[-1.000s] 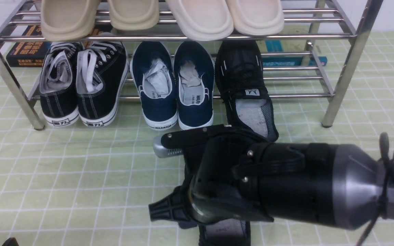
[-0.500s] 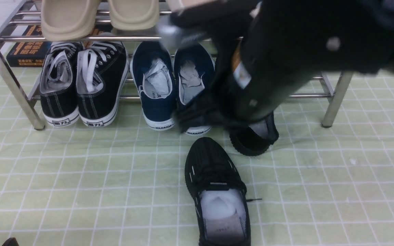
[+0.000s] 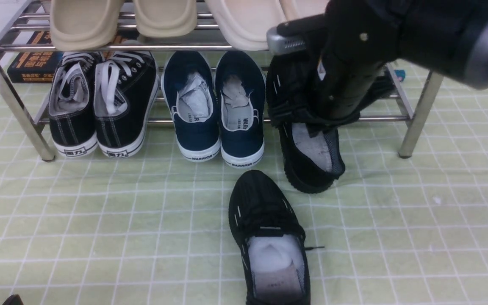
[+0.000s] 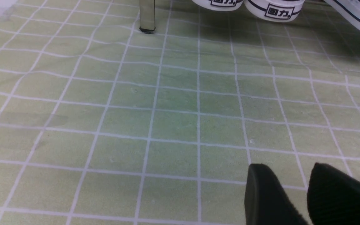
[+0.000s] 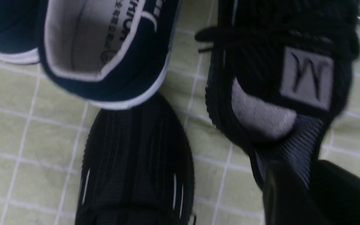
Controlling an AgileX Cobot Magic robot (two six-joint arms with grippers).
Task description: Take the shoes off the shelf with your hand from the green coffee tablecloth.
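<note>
**Layout.** The green gridded tablecloth (image 3: 100, 220) is covering the whole counter. The chrome two-tier shelf (image 3: 424, 110) is standing along the far side. The right arm (image 3: 417, 29) is coming in from the far right, crossing in front of the upper tier and angling down into the lower one.

**Black knit sneakers.** One is off the shelf and one is pending.
- The near sneaker (image 3: 265, 220) is lying on the cloth, toe toward the shelf and apart from it.
- The far sneaker (image 3: 311, 156) is sitting at the right end of the lower tier. Its heel is overhanging the front rail, and the navy WARRIOR slip-ons (image 3: 218, 110) are just beside it on the left.

**Pincers.**
- The right pincer (image 3: 339, 112) is over the far sneaker's heel opening. I cannot tell whether it is gripping, as the wrist view is showing one finger (image 5: 292, 200) at the heel mesh.
- The left pincer (image 4: 291, 170) is idling low over bare cloth at near left, jaws slightly apart and empty.

**Judgement on the step in hand: securing the second sneaker.**
- The knit collar is looking soft, so pinch deep over the collar wall rather than the tongue.
- Lift the heel first, then draw the sneaker nearward under the upper rail.
- Keep right of the slip-ons and set it down beside its mate, not on it.
</note>
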